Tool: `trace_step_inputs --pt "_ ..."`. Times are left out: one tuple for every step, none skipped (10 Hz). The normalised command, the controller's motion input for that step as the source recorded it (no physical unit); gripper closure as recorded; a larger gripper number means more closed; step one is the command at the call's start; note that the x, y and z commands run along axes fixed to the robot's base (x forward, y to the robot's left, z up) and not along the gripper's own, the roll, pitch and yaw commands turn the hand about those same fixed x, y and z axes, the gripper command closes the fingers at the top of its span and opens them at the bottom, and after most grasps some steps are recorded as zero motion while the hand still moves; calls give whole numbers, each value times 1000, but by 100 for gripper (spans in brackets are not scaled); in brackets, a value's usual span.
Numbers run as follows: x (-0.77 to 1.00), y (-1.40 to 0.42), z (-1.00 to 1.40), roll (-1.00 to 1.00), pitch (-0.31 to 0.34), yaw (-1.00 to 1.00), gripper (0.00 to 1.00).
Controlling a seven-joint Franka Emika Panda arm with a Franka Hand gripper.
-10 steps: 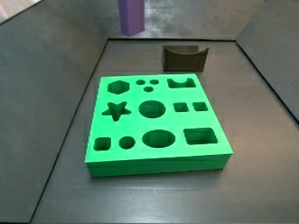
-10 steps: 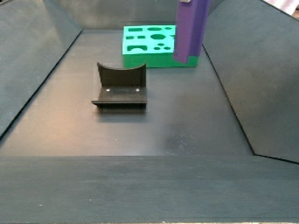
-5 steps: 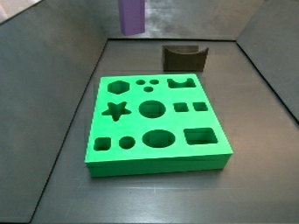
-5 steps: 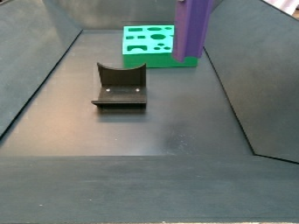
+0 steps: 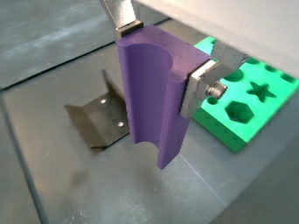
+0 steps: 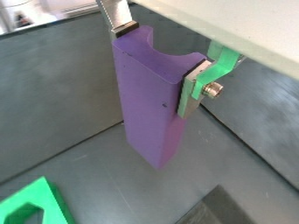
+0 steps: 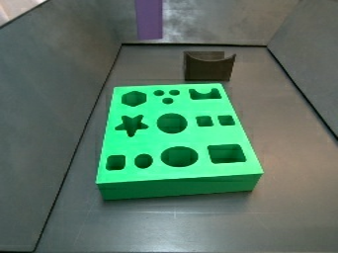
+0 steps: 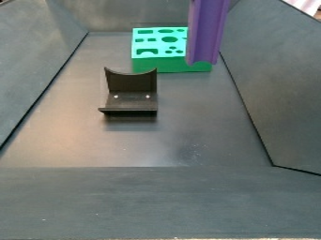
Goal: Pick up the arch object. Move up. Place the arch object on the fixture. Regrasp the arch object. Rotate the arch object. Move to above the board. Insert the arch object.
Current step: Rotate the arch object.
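- Wrist views both show the gripper (image 5: 158, 51) closed on the arch object (image 5: 155, 101), its silver fingers (image 5: 200, 80) pressed against opposite sides near the block's upper end, where the curved notch sits between them
- The arch object (image 8: 206, 28) hangs from the gripper with its long axis upright and its lower end free in the air, well clear of the dark floor (image 8: 175, 131); in a side view only its lower part shows at the frame's top edge (image 7: 148, 17), and in a side view it reaches down in front of the board
- The fixture (image 8: 129, 92) stands on the floor below and to one side of the hanging block, not under it; the coming placement, as I judge it, turns on that sideways offset, so the block must be carried across before it comes down into the dip
- The board (image 7: 173, 136) lies apart from the fixture (image 7: 209, 64), all its holes empty
- Arch object: matte purple, smooth flat faces, crisp edges, one concave cut
- Fixture: dark, dull, an upright back with a U-shaped top on a base plate
- Board: bright green thick slab with star, hexagon, round and square holes; it looks rigid
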Motion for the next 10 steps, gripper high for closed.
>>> trace_step_inputs --pt "1 12 10 -122 38 -571 100" --pt "2 13 13 -121 37 -337 100" --pt "2 13 13 -121 37 -257 100" --pt "0 0 -1000 -320 36 -141 100" --pt "9 2 -1000 -312 19 -106 100" --pt "14 12 -1000 -267 -24 -80 100" --pt "8 16 -1000 -239 -43 -71 100" --pt "-4 24 -1000 -181 -76 -59 100" --pt "-5 30 -1000 -160 -81 -57 100" --pt "3 35 -815 -125 -74 -55 100"
